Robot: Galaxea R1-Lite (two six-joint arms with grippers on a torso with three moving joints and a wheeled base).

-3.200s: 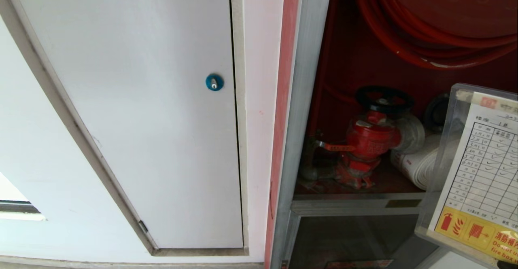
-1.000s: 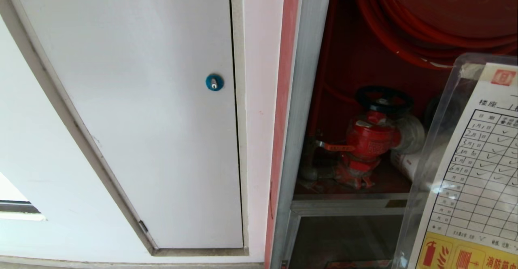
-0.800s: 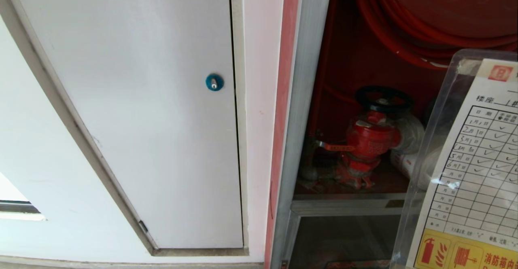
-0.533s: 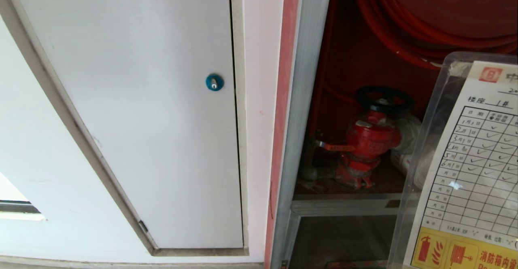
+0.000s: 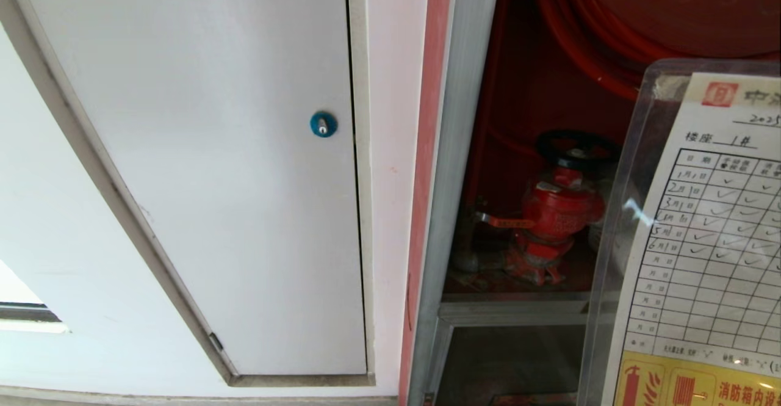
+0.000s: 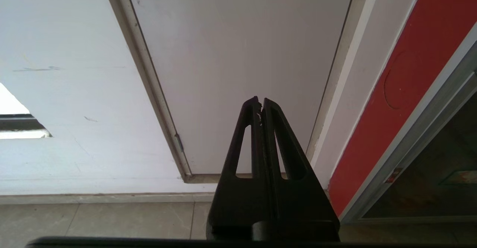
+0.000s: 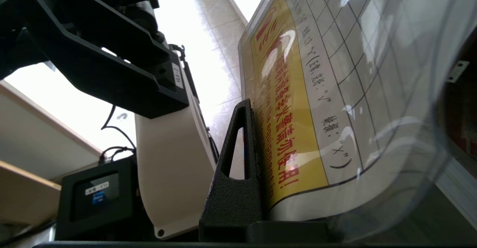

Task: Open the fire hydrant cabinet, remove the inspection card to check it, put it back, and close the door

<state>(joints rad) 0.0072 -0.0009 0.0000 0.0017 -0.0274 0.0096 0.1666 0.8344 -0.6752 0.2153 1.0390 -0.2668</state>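
The fire hydrant cabinet [image 5: 464, 149] stands open, red inside, with a red valve [image 5: 555, 210] on its shelf and a red hose reel [image 5: 640, 21] above. The inspection card [image 5: 708, 241], a white grid sheet with a yellow strip in a clear sleeve, hangs upright in front of the cabinet's right part. My right gripper [image 7: 255, 108] is shut on the card's [image 7: 316, 91] yellow lower edge; one black finger shows and the other is behind the sheet. My left gripper [image 6: 260, 102] is shut and holds nothing, low by the wall. The door is in view.
A white door with a blue round lock [image 5: 323, 124] fills the wall left of the cabinet. A red strip [image 5: 430, 149] runs beside the cabinet's silver frame. A dark lower compartment [image 5: 512, 363] sits under the shelf. Tiled floor [image 6: 93, 222] lies below.
The card has shifted left and a little up in the head view and now covers more of the cabinet's right side, including the rolled hose. The left arm has not moved.
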